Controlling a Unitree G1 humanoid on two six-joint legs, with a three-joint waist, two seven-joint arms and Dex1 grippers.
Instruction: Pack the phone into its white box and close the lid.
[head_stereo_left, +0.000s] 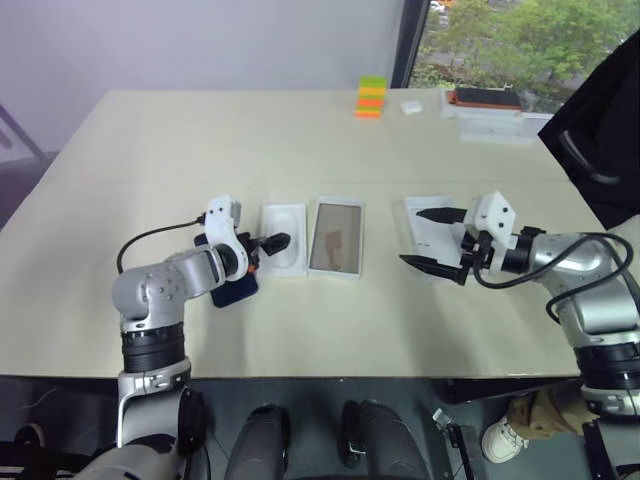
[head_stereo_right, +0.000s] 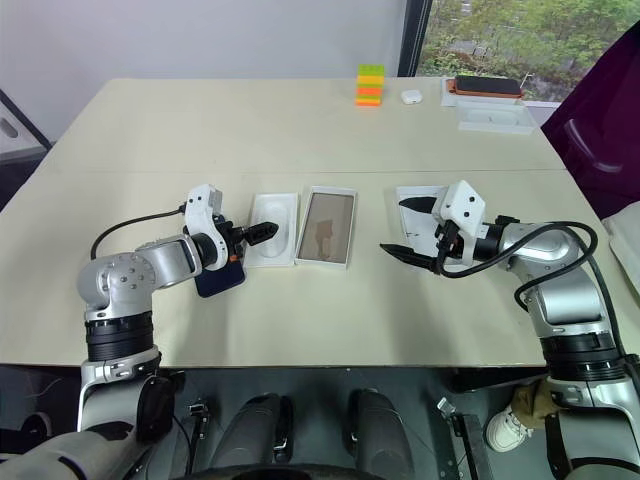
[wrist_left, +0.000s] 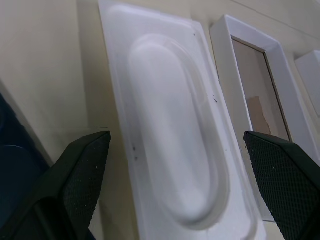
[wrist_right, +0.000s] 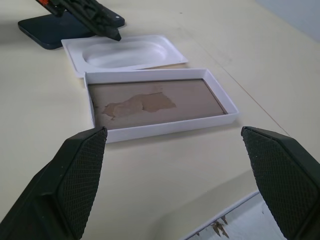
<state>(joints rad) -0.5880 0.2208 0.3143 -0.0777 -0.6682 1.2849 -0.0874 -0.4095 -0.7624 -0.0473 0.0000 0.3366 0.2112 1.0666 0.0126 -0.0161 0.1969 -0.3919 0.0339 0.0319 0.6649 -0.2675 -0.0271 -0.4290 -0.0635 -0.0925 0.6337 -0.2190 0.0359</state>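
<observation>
The phone (head_stereo_right: 220, 280) is noted flat on the surface (head_stereo_right: 300, 130) toward its near edge and left of centre, largely under the left arm's wrist. The left claw (head_stereo_left: 270, 244) is seen with jaws apart and empty, its tips over the thin white insert (head_stereo_left: 283, 240) just beside the phone rather than over the phone itself; a closing here is judged likely to catch or drag the insert. The white box (head_stereo_left: 336, 237) lies next to the insert, open side up and unfilled, so a nudged insert could shove it askew. The right claw (head_stereo_right: 415, 228) is held wide apart, empty, above the lid (head_stereo_right: 420, 222) toward the right edge; a low pass could scrape it away. At the far right corner a second white box (head_stereo_right: 495, 117) carrying an orange-edged device (head_stereo_right: 487, 86) could be mistaken for the target.
</observation>
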